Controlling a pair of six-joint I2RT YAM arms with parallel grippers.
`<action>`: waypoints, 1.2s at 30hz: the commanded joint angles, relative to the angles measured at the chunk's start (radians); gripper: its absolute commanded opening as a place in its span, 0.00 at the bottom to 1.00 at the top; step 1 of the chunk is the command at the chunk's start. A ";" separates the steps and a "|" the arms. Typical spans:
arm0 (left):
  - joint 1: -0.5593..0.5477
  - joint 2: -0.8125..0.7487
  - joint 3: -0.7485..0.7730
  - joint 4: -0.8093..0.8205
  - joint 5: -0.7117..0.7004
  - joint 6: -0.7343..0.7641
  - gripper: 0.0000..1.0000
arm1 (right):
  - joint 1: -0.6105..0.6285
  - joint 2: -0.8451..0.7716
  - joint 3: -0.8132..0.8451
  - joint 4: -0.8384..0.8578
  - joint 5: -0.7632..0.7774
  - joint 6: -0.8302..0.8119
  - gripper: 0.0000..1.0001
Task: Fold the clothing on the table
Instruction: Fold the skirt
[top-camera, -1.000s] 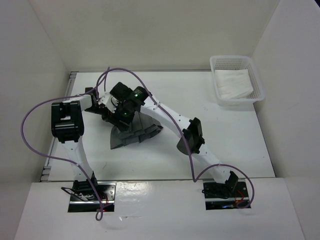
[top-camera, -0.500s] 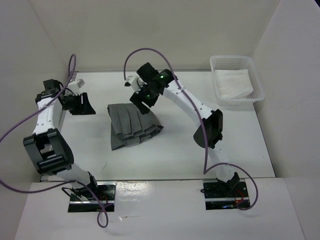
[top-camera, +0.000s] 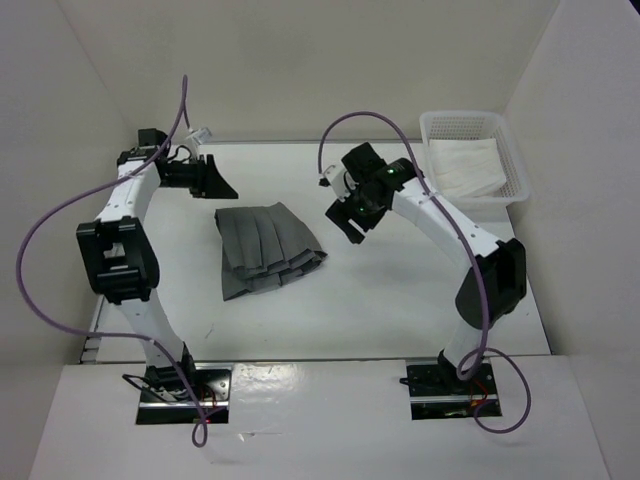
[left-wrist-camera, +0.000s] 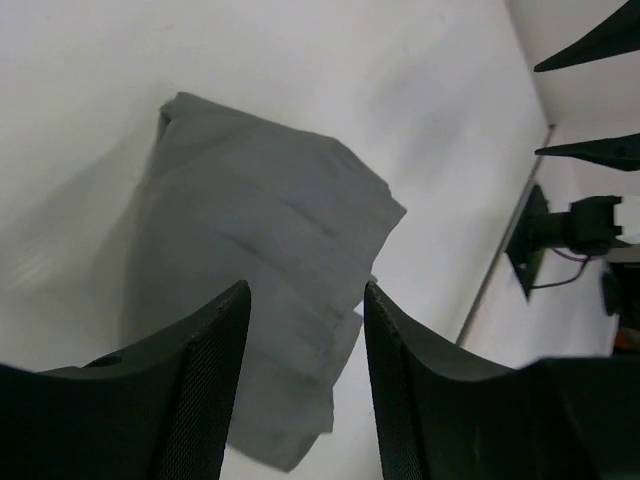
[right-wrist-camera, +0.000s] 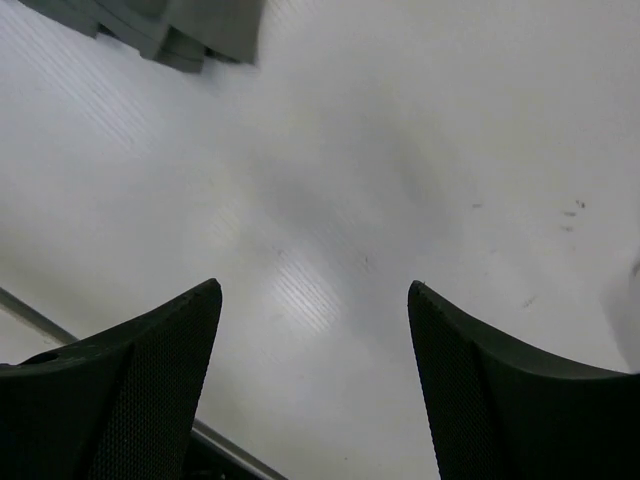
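Note:
The clothing, a grey pleated skirt (top-camera: 262, 247), lies folded on the white table (top-camera: 400, 300), left of centre. The left wrist view shows the skirt (left-wrist-camera: 250, 260) as a flat layered pile beyond the fingers. My left gripper (top-camera: 218, 182) hovers open just above and to the left of the skirt's far edge, holding nothing. My right gripper (top-camera: 340, 222) hangs open to the right of the skirt, apart from it. In the right wrist view only a corner of the skirt (right-wrist-camera: 170, 30) shows at the top left, with bare table between the fingers (right-wrist-camera: 150, 350).
A white mesh basket (top-camera: 510, 165) with a white cloth (top-camera: 465, 168) in it stands at the back right corner. A metal rail (top-camera: 100, 320) runs along the table's left edge. White walls enclose the table on three sides.
Both grippers have let go of the skirt and pulled away from it, the left to the back left, the right to the right. The skirt now lies uncovered and folded.

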 joint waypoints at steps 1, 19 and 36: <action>-0.037 0.106 0.115 -0.045 0.209 0.025 0.56 | -0.056 -0.120 -0.103 0.081 0.060 -0.006 0.80; -0.047 0.284 -0.175 -0.209 0.122 0.281 0.52 | -0.118 -0.050 -0.096 0.089 0.003 0.004 0.80; -0.047 0.219 -0.384 -0.195 -0.040 0.336 0.45 | -0.118 -0.007 -0.063 0.089 -0.040 0.004 0.80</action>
